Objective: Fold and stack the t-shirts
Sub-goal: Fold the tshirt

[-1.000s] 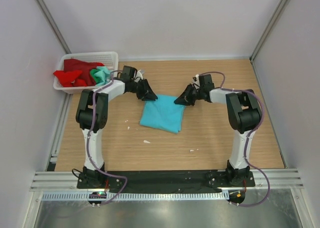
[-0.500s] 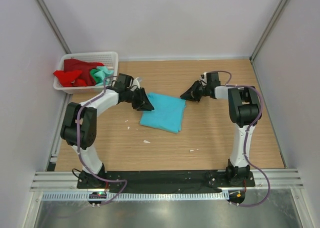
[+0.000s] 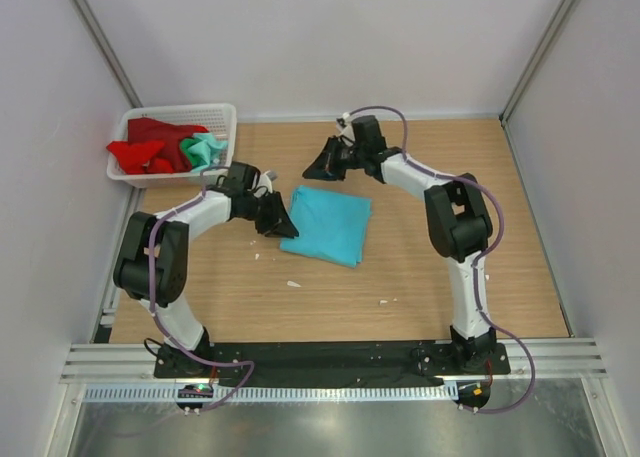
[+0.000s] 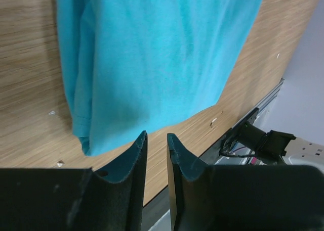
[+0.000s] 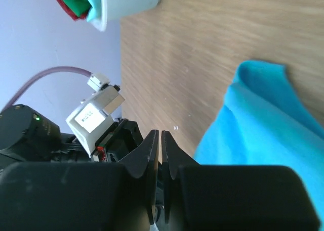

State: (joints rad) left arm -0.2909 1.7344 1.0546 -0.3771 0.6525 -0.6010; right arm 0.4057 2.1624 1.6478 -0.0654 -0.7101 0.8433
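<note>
Lying at mid-table: the turquoise t-shirt (image 3: 328,225), folded into a flat, roughly square pad, a little left of the centre of the table (image 3: 430,267) and well apart from every edge.
Basket: white mesh basket (image 3: 222,112) in the far left corner of the table.
Basket contents: red t-shirt (image 3: 140,149) heaped on the left side and spilling over the rim; green and mint t-shirts (image 3: 203,149) bunched against it on the right side.
Left arm pose: base at the near edge, upper link leaning toward the left edge, elbow bent, forearm running rightward and low across the table.
Left gripper (image 3: 278,220): tip at the left edge of the turquoise t-shirt, close to its near left corner; contact with the cloth cannot be told.
Left claw state: fingers parted by a narrow gap, nothing between them.
Right arm pose: base at the near edge, upper link rising steeply, forearm stretched far and leftward past the shirt's far edge.
Right gripper (image 3: 322,164): above bare wood beyond the shirt's far edge, pointing left toward the basket, clear of the cloth.
Right claw state: fingers drawn together to a hairline slit, holding nothing.
Stack: one folded shirt on the table; at least three shirts unfolded in the basket.
</note>
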